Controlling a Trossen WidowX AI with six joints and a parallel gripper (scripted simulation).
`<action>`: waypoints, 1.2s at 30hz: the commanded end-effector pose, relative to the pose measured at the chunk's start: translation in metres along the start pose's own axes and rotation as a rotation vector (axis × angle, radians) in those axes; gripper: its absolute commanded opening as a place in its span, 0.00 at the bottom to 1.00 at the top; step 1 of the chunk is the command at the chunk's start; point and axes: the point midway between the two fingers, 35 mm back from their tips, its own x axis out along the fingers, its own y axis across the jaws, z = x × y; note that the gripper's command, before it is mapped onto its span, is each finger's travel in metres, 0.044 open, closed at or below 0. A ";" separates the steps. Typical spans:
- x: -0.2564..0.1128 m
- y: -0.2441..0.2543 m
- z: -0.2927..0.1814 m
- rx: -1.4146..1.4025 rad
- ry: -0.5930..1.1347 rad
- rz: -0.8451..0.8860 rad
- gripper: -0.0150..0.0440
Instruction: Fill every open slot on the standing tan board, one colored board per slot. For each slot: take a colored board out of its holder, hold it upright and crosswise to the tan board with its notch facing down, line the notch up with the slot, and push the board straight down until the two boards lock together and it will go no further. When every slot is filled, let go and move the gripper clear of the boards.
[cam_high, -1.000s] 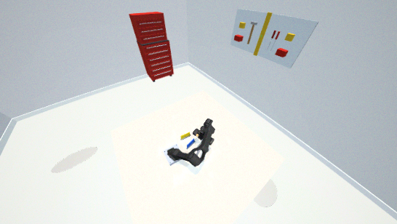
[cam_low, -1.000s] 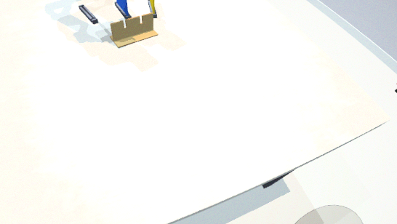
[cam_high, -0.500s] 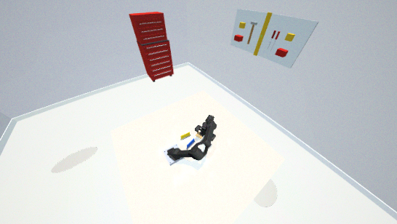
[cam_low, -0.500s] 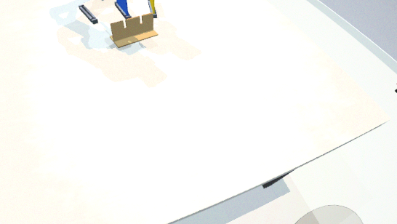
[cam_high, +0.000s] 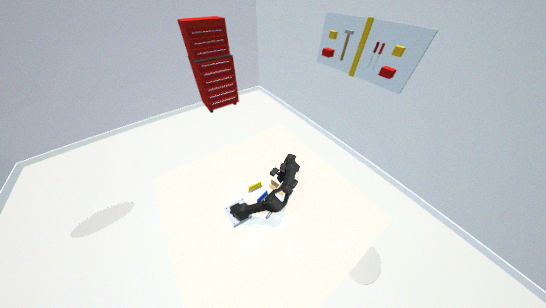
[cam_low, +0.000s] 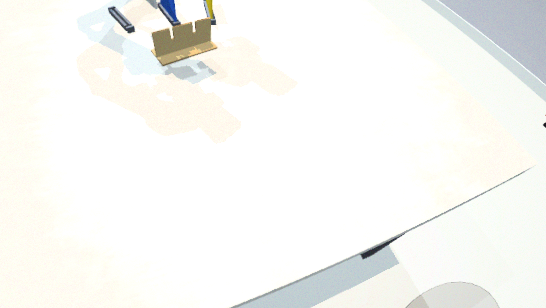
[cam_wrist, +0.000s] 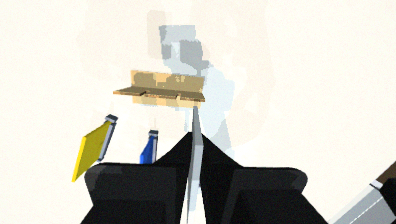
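The gripper (cam_wrist: 194, 136) grips a thin grey board (cam_wrist: 197, 150), seen edge-on; toward the desk's edges and corners I cannot place it, but the slotted tan board (cam_wrist: 160, 95) stands beyond, yellow (cam_wrist: 91, 150) and blue boards (cam_wrist: 147, 152) beside

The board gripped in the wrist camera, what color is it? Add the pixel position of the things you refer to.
The gripped board (cam_wrist: 197, 155) looks light gray, clearest in the wrist view.

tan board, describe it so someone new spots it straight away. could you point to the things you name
On the big pale table (cam_low: 300, 165), find the dark holders (cam_low: 121, 19) (cam_low: 169, 14) at the far edge of the exterior view. Just nearer stands the tan board (cam_low: 182, 39) (cam_wrist: 167, 82), alone in having two slots along its top.
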 end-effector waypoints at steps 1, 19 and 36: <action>0.001 0.005 0.010 0.008 0.001 0.005 0.25; 0.008 0.022 0.046 0.021 -0.001 0.005 0.25; 0.028 0.022 0.046 0.022 -0.001 0.004 0.25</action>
